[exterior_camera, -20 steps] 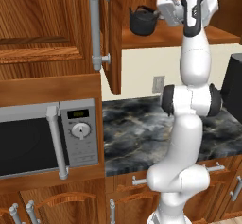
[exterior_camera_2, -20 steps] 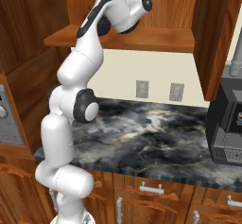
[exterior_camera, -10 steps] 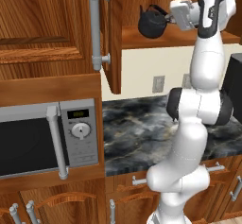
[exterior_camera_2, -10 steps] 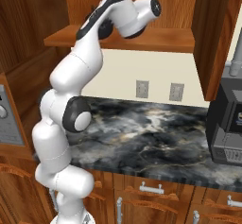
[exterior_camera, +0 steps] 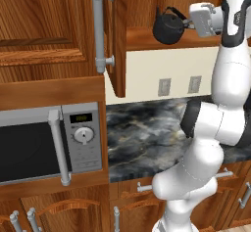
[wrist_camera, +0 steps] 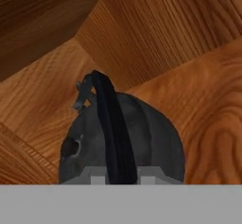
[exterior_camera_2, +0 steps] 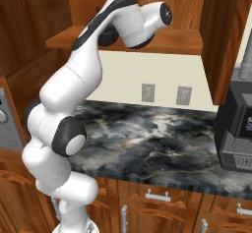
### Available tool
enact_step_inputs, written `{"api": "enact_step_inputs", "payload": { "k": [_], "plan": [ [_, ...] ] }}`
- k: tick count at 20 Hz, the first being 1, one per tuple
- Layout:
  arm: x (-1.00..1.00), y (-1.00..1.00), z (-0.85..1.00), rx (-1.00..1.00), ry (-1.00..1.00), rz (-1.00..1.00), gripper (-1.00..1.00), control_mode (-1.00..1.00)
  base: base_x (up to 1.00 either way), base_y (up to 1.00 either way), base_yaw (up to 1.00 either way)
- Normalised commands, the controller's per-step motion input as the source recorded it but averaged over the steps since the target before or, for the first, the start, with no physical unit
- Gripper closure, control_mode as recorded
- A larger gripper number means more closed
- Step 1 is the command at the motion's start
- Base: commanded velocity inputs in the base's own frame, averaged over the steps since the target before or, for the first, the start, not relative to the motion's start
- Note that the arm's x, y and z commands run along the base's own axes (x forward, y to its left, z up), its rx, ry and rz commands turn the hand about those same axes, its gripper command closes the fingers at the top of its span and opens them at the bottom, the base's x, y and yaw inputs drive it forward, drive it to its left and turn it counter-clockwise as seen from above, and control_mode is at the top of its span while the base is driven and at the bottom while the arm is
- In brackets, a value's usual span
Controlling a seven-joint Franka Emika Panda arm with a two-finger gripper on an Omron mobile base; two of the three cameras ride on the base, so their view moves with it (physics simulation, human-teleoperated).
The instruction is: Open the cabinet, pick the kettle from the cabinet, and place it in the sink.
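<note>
The cabinet (exterior_camera: 119, 40) stands open, its door swung out edge-on with the long silver handle (exterior_camera: 98, 25) on it. The black-grey kettle (exterior_camera: 168, 28) hangs slightly tilted at the front edge of the cabinet's bottom shelf (exterior_camera: 206, 38). My gripper (exterior_camera: 186, 21) comes in from the right and is shut on the kettle's arched handle. In the hand view the kettle (wrist_camera: 142, 142) sits close below the hand, its black handle (wrist_camera: 111, 128) running down the middle with wooden cabinet walls behind. The sink is out of view.
A silver microwave (exterior_camera: 44, 143) is built in at the left under the cabinets. A dark marble counter (exterior_camera: 142, 138) runs below, with two wall outlets (exterior_camera: 164, 86) behind. The black coffee machine (exterior_camera_2: 236, 129) stands at the counter's right end.
The gripper has drawn the kettle to the right and a little down, from deeper in the cabinet to the shelf's front edge. The upper arm has swung right with it.
</note>
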Motion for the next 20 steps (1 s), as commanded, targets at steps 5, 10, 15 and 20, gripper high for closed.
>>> {"api": "enact_step_inputs", "payload": {
  "k": [5,10,15,20],
  "plan": [
    [-0.65,-0.06,0.00,0.01,0.01,-0.08,1.00,-1.00,0.00,0.00,0.00],
    [-0.67,-0.05,0.00,0.00,0.01,-0.08,1.00,-1.00,0.00,0.00,0.00],
    [-0.70,-0.01,-0.01,0.00,0.00,-0.08,1.00,-1.00,0.00,0.00,0.00],
    [-0.74,-0.03,-0.12,0.00,0.00,-0.07,1.00,-1.00,0.00,0.00,0.00]
  ]
}}
